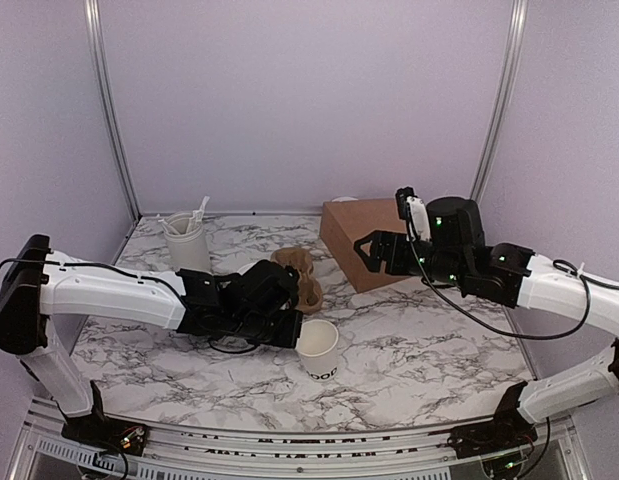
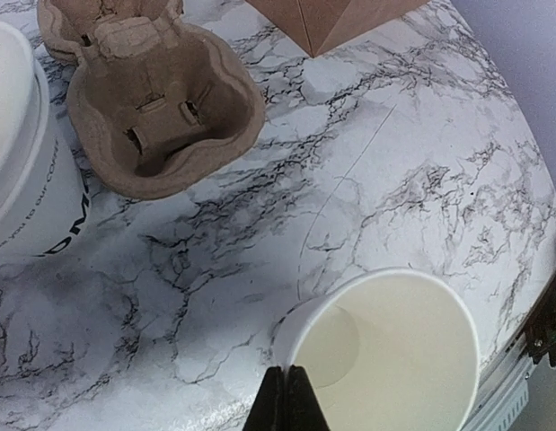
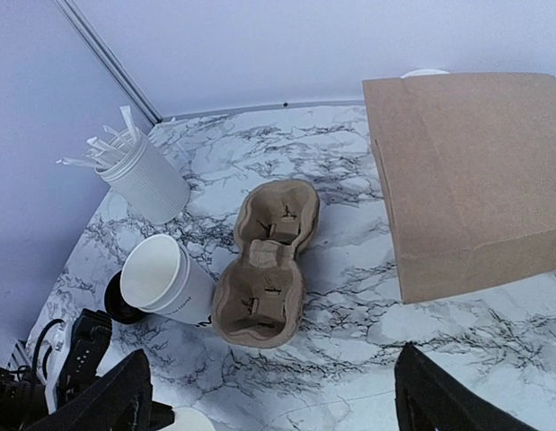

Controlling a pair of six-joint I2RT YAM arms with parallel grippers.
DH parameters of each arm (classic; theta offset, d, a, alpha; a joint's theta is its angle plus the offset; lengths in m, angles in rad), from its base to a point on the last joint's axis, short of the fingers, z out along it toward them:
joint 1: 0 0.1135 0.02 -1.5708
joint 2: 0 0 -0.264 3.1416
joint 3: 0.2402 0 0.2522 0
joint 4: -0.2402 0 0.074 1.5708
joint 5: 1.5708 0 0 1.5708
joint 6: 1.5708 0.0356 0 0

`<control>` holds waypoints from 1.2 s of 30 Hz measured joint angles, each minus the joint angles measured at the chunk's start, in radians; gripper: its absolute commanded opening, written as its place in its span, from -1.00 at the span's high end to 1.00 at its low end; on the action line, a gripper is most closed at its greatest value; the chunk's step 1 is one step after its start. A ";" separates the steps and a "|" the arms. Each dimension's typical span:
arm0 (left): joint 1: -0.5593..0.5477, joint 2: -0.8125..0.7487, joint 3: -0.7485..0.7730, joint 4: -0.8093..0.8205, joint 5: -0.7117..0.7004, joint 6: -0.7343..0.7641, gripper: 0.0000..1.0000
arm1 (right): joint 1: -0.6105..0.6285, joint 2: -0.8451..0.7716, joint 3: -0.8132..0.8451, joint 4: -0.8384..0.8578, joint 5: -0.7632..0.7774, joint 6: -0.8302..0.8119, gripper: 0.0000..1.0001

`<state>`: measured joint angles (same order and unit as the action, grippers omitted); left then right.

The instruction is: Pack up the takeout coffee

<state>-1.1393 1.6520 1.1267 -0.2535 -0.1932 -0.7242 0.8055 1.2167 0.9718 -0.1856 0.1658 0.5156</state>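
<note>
Your left gripper [image 2: 285, 386] is clenching its fingers at the rim of the lidless takeout coffee cup [image 1: 319, 348], which is standing on the marble table [image 1: 429, 340] just nearside of the pulp cup carrier [image 1: 301, 276]; whether paper is being pinched cannot be told. A second lettered white cup [image 3: 165, 280] is sitting just left of the carrier, while your right gripper [image 3: 273, 400] is hanging spread wide to the carrier's right beside the brown paper bag [image 1: 361, 240], the cutlery tumbler [image 1: 187, 243] standing far left.
</note>
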 measured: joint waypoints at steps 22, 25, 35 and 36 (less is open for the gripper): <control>-0.030 -0.032 0.042 0.031 -0.042 -0.002 -0.17 | -0.003 -0.156 -0.091 -0.062 0.053 -0.015 -1.00; -0.029 -0.080 0.054 0.021 -0.051 0.013 -0.36 | -0.003 -0.156 -0.091 -0.061 0.076 -0.023 -1.00; 0.145 -0.320 -0.064 0.000 -0.050 -0.020 -0.98 | -0.055 -0.156 -0.091 -0.027 0.101 -0.040 -0.99; 0.175 -0.338 -0.086 -0.003 -0.051 -0.029 -0.98 | -0.067 -0.156 -0.091 -0.023 0.096 -0.041 -0.99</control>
<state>-0.9646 1.3144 1.0405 -0.2569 -0.2443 -0.7532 0.7383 1.0603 0.8810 -0.2081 0.2615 0.4744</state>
